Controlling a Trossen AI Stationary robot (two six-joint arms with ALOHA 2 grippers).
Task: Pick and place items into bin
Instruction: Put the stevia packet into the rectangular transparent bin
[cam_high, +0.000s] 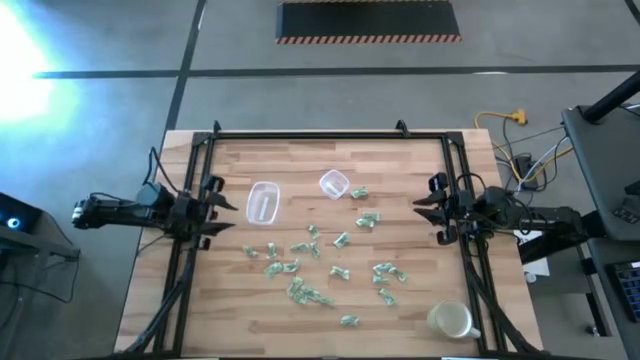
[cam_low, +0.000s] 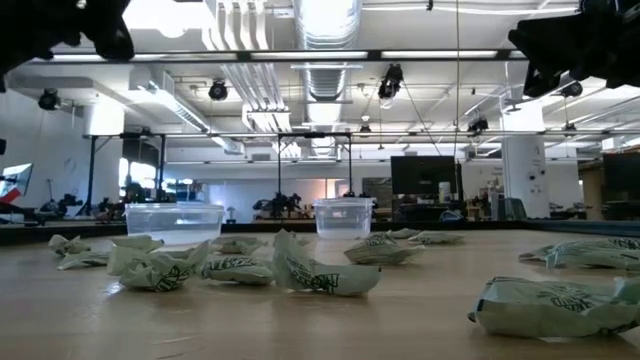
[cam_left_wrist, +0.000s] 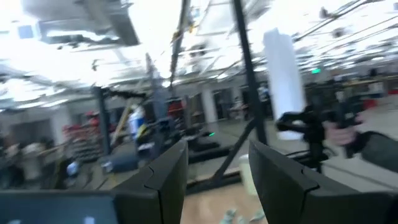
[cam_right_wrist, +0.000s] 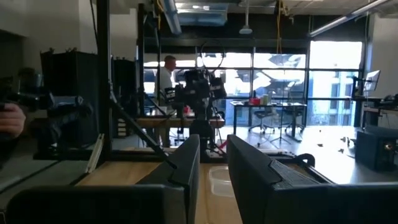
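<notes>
I see the items (cam_high: 320, 262) strewn mid-desk (cam_high: 400, 300), long axes every way. Left tool (cam_high: 222, 210) and right tool (cam_high: 425, 206) hover level at opposite edges, both spread.

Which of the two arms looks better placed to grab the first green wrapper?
Probably the right. Both grippers, left and right, wait at the table's edges with jaws open, but wrappers lie nearer the right one. The containers sit closer to the left.

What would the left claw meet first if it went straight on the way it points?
The left claw, fingers apart, points across the table toward the right claw. The rectangular clear container lies first in line, though the claw's height may carry it over.
</notes>
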